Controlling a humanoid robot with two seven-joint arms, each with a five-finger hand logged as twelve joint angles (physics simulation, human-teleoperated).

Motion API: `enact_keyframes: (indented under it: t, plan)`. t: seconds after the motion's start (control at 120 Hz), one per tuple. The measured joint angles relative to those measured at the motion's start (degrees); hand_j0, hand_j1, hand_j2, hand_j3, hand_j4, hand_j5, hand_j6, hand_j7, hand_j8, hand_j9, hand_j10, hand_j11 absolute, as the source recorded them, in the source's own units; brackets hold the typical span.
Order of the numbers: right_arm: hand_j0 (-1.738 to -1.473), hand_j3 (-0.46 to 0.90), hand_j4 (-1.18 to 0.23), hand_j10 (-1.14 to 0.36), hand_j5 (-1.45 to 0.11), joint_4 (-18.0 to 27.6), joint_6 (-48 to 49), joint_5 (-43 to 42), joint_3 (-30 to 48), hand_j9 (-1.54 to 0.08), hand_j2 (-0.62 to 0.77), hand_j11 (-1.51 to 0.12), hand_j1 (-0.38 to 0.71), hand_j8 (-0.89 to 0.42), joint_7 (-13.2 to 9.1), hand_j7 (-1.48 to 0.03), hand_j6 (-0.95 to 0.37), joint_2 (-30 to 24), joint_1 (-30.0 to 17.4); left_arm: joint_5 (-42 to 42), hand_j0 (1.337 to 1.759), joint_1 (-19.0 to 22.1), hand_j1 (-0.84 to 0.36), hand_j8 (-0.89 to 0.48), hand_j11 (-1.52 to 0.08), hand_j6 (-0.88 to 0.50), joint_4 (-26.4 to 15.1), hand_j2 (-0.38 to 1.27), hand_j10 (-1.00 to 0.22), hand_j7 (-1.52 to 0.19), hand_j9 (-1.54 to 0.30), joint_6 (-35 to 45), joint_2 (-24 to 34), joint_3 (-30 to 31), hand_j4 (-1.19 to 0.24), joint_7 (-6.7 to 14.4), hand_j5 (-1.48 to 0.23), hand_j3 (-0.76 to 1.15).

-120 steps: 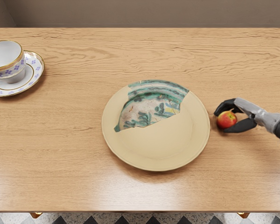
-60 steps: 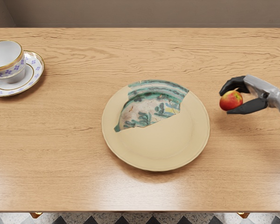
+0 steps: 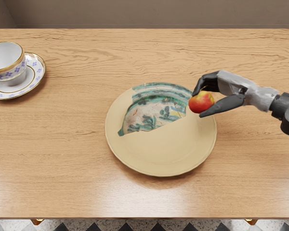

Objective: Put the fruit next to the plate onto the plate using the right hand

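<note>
A small red and yellow apple [image 3: 201, 102] hangs in the air above the right edge of the plate. My right hand [image 3: 209, 96] is shut on it, dark fingers above and thumb below, its arm coming in from the right edge. The beige plate [image 3: 173, 149] with a green and white pattern on its far part lies in the middle of the table. No left arm shows.
A white cup with a gold rim [image 3: 6, 58] stands on a blue-flowered saucer [image 3: 31, 77] at the far left. The wooden table [image 3: 62, 159] ends at its front edge near the bottom of the picture.
The right hand lifted the apple off the table to the right of the plate and carried it left, up over the plate's right rim.
</note>
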Motion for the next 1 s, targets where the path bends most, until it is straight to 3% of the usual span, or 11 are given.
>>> enact_keyframes:
  t: [0.233, 0.425, 0.533, 0.683, 1.0]
  plan:
    - [-1.655, 0.0, -0.71, -0.41, -1.04, -3.48, 0.02, -4.5, -0.24, -1.05, 0.25, -1.02, 0.24, -0.3, -3.32, -0.97, -0.51, 9.55, 0.48, 0.0, 1.658, 0.0, 0.06, -0.25, -0.32, -0.25, 0.0, 0.05, -0.24, -0.32, -0.32, 0.0, 0.0, 0.0, -0.25, 0.0, -0.32, 0.0]
    - [-1.655, 0.0, -0.71, -0.39, -1.04, -4.79, -0.01, -6.81, -0.26, -1.05, 0.26, -1.01, 0.26, -0.28, -4.4, -0.97, -0.49, 13.04, 0.62, 0.0, 1.658, 0.0, 0.06, -0.25, -0.32, -0.25, 0.0, 0.05, -0.24, -0.32, -0.32, 0.0, 0.0, 0.0, -0.25, 0.0, -0.32, 0.0]
    - [-1.656, 0.0, -0.63, -0.42, -0.9, -4.91, -0.08, -7.01, -0.24, -0.91, 0.16, -0.89, 0.23, -0.33, -4.78, -0.85, -0.52, 13.47, 0.85, 0.0, 1.658, 0.0, 0.06, -0.24, -0.32, -0.25, 0.0, 0.05, -0.24, -0.32, -0.32, -0.01, 0.0, 0.0, -0.25, 0.0, -0.32, 0.0]
    - [-1.657, 0.0, -0.5, -0.41, -0.7, -4.93, -0.17, -7.11, -0.17, -0.7, 0.04, -0.69, 0.17, -0.36, -5.84, -0.67, -0.45, 13.66, 1.0, 0.0, 1.658, 0.0, 0.06, -0.24, -0.32, -0.24, 0.0, 0.05, -0.24, -0.32, -0.32, 0.0, 0.0, 0.0, -0.24, 0.0, -0.32, 0.0]
    - [-1.658, 0.0, -0.26, -0.24, -0.34, -4.35, 2.14, -2.57, 0.53, -0.35, -0.02, -0.34, -0.06, -0.23, -6.15, -0.34, -0.25, 10.34, 2.31, 0.0, 1.658, 0.0, 0.06, -0.24, -0.32, -0.24, 0.0, 0.05, -0.24, -0.32, -0.32, 0.0, 0.0, -0.01, -0.24, 0.0, -0.32, 0.0]
